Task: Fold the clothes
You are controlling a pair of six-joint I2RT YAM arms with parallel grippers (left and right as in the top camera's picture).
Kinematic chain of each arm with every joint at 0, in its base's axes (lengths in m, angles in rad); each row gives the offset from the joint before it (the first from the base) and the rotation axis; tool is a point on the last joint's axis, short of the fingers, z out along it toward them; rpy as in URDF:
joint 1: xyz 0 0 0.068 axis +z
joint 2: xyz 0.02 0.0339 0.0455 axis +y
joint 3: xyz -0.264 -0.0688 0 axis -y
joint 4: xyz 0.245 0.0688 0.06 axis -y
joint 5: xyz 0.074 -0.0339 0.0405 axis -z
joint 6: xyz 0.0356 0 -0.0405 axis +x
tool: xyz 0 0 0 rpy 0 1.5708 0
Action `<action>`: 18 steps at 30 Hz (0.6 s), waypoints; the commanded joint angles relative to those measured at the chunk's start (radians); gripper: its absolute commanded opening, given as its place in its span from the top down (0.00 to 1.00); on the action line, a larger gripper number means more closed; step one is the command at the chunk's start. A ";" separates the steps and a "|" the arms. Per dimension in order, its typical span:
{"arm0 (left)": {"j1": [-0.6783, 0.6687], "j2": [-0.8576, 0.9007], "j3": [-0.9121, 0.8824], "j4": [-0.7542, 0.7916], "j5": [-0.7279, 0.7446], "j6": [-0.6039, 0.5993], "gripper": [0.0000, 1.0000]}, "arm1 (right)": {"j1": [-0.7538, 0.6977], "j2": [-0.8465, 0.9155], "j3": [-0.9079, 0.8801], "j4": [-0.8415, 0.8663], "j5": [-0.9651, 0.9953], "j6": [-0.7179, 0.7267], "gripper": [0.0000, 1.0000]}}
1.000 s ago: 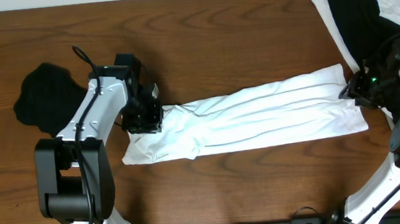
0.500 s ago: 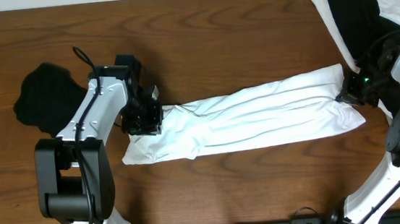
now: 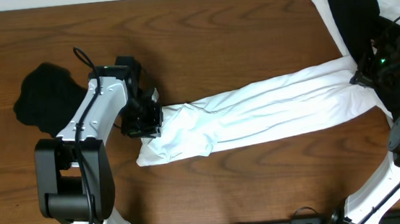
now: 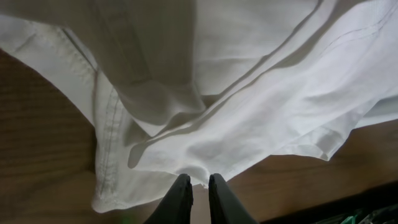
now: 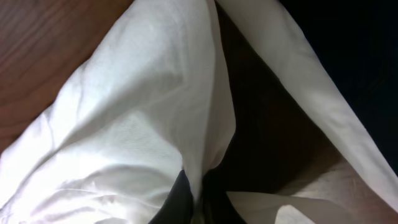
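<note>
Nearest, on the robot's side of the white T-shirt (image 3: pixel 258 110), lies bare brown wood of the table (image 3: pixel 229 193). Then comes the T-shirt itself. It is bunched into a long band and stretches across the table between the two arms, its left end nearer, its right end farther back. At the shirt's left end the left gripper (image 4: pixel 199 186) has its jaws drawn narrow, pinching the white cloth close to a stitched hem, with the fingers nearly meeting on the fabric's edge. At the shirt's right end the right gripper (image 5: pixel 194 190) is likewise clamped tight on a ridge of white fabric that rises from between its fingers. Out beyond the shirt's left end, well apart from it, a black garment (image 3: pixel 42 97) lies crumpled. Farthest, past the shirt's right end, a pile of black and white clothes (image 3: pixel 354 4) sits at the table's far corner. Whether the shirt touches that pile cannot be told.
</note>
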 commanded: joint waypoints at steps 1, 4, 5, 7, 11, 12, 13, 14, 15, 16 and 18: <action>0.002 -0.023 -0.001 -0.002 0.005 -0.001 0.86 | 0.006 -0.020 -0.011 0.000 0.031 0.005 0.87; 0.002 -0.023 -0.001 -0.002 0.005 -0.001 0.87 | 0.008 -0.020 -0.017 -0.005 0.063 0.005 0.96; 0.002 -0.023 -0.001 -0.002 0.005 -0.001 0.87 | 0.008 -0.020 -0.017 -0.007 0.069 0.005 0.97; 0.002 -0.023 -0.001 -0.003 0.005 -0.001 0.86 | 0.008 -0.020 -0.017 -0.008 0.071 0.005 0.96; 0.002 -0.023 -0.001 -0.003 0.005 -0.001 0.87 | 0.008 -0.020 -0.017 -0.008 0.071 0.005 0.86; 0.002 -0.023 -0.001 -0.003 0.005 -0.001 0.87 | 0.008 -0.020 -0.017 -0.008 0.071 0.005 0.83; 0.002 -0.023 -0.001 -0.003 0.005 -0.001 0.86 | 0.008 -0.020 -0.017 -0.008 0.071 0.005 0.80; 0.002 -0.023 -0.001 -0.003 0.005 -0.001 0.86 | 0.008 -0.020 -0.017 -0.008 0.072 0.005 0.73; 0.002 -0.023 -0.001 -0.003 0.005 -0.001 0.86 | 0.008 -0.020 -0.017 -0.008 0.072 0.005 0.68; 0.002 -0.023 -0.001 -0.003 0.005 -0.001 0.86 | 0.008 -0.020 -0.017 -0.008 0.072 0.005 0.62; 0.002 -0.023 -0.001 -0.003 0.005 -0.001 0.86 | 0.008 -0.020 -0.017 -0.008 0.074 0.005 0.53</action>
